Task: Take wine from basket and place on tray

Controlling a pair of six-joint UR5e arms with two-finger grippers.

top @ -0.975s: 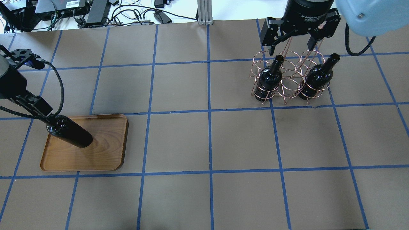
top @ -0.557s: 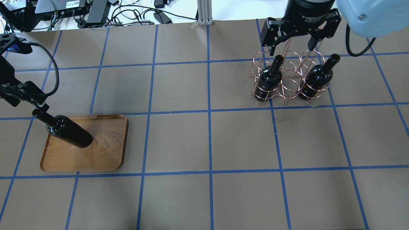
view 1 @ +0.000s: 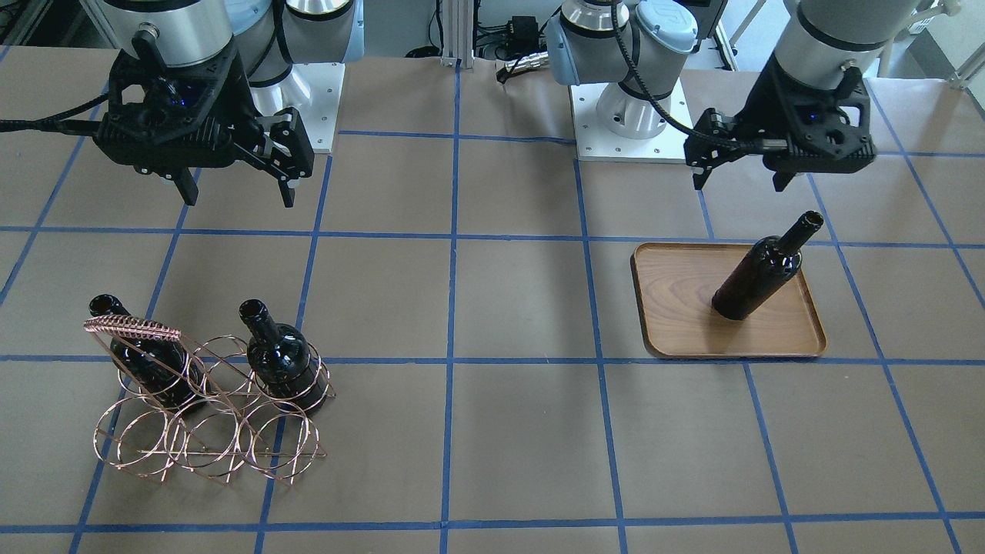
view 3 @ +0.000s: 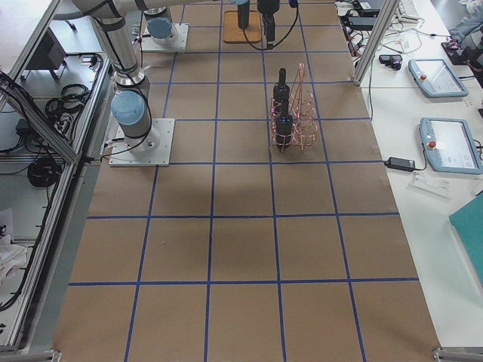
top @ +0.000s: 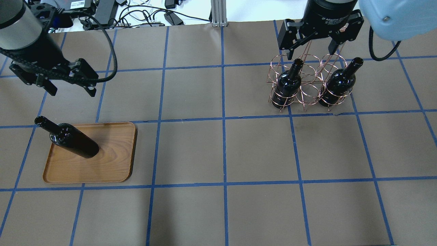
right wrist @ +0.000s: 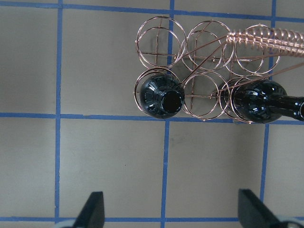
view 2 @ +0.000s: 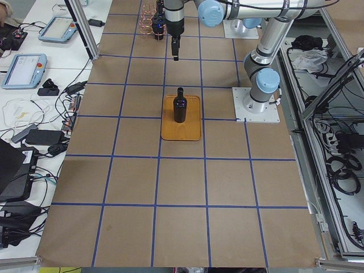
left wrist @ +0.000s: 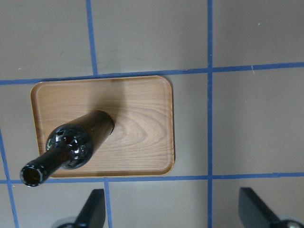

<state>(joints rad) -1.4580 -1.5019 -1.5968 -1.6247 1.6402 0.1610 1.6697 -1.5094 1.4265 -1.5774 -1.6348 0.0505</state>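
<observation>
While its jaws stand wide apart and grip nothing, the left gripper (top: 73, 91) hangs high over the table beside the tray (top: 112, 164), well apart from the mouth of the wine (top: 73, 141). That bottle stands upright on the tray, its base on the wood inside the rim. This delivery looks finished, and what is left for this arm is to clear out cleanly. It can swing sideways now with the jaws wide, as it is already above the neck.

Across the table the right gripper (top: 313, 53) is likewise spread and empty, hovering over the basket (view 1: 208, 446) without touching it. Two bottles (top: 288, 83) sit in the end rings of the row nearer the robot, and the ring between them is empty. The coil-wrapped handle (view 1: 131, 329) crowds the one on the robot's right, so the other neck seems the easier grasp. The gripper should centre on it, close below the lip and draw vertically, or the light rack may lift too.
</observation>
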